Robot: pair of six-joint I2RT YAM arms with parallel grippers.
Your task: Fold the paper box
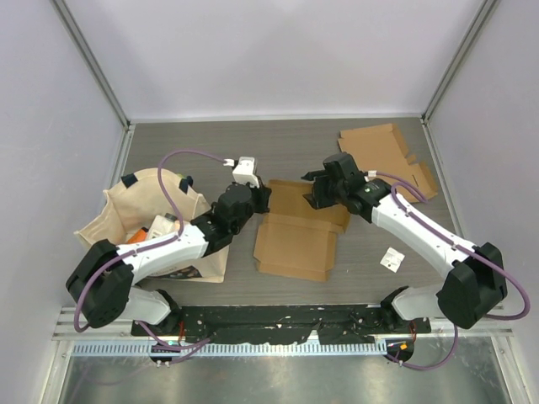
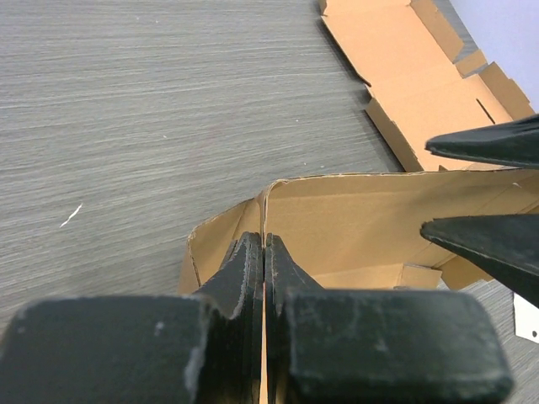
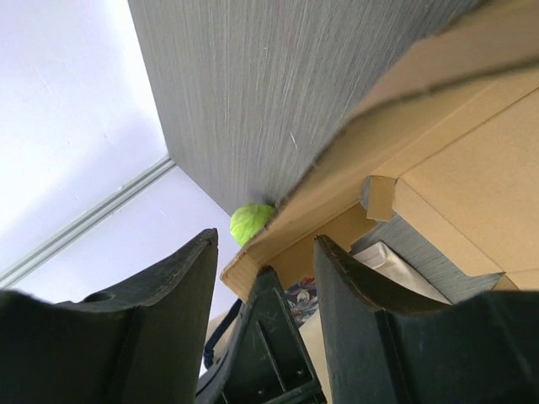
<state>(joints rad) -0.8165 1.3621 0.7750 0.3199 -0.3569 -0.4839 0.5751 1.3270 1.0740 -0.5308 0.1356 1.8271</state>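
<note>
Table (image 1: 202, 147), centre: box (image 1: 295, 244) lies mostly flat, the far wall and a side wall raised; lid not yet folded, so early stage, I judge. Left gripper (image 1: 263, 195) pinched tight on the wall's corner. Right gripper (image 1: 313, 189) part open astride the wall, gripping nothing. Tag (image 1: 392, 259): no legible writing.
</note>
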